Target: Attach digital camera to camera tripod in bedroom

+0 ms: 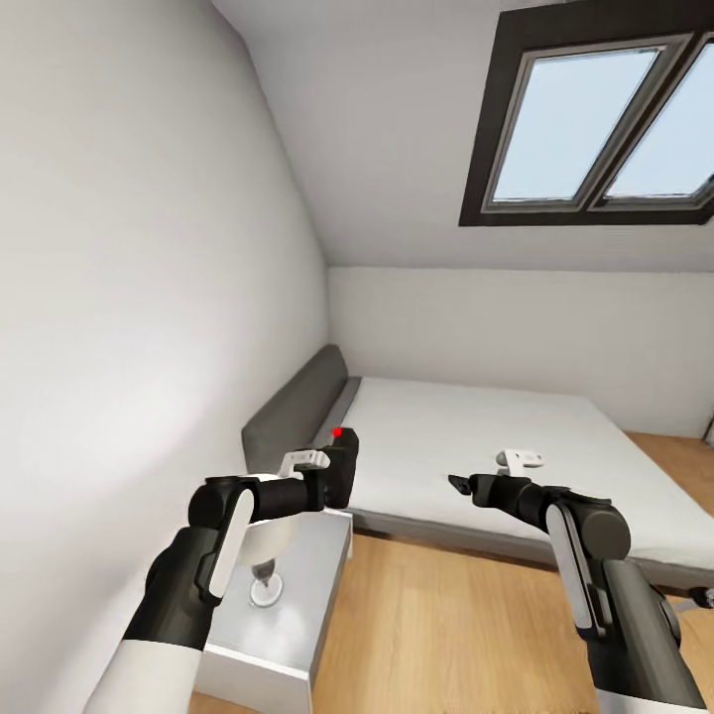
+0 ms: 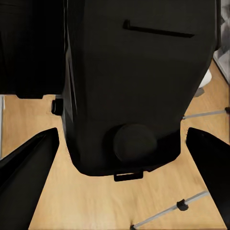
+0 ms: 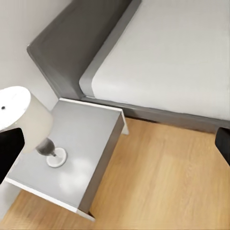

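Holding the digital camera (image 1: 341, 466) in your left hand (image 1: 332, 474), you have it raised in front of the bed (image 1: 516, 446), near the grey headboard (image 1: 293, 407) and above the bedside surface (image 1: 288, 595). That hand is clamped around the chunky black body, and the red button on top faces up. In the left wrist view the matte black casing (image 2: 139, 86) sits squarely between the two dark fingers (image 2: 28, 158), with a round boss low on it and a small tab beneath.

The relation that matters: the camera tripod (image 2: 177, 206) lies off to the right of the held camera, on the light wood floor (image 2: 96, 201). Past the body you can see thin silver legs with black joints, running slantwise across the boards. You cannot tell from here whether it stands or where its head is, so I judge you need to find the head before lowering anything.

Your right hand (image 1: 458, 485) is empty, its fingers well parted, and hangs in front of the bed beside the left one. Its view looks down on the surface (image 3: 91, 139), smooth and pale grey, carrying a lamp (image 3: 24, 120) with a white drum shade and a round foot. The bed has a plain white mattress on a grey frame. The left arm is plainly the one nearer the job
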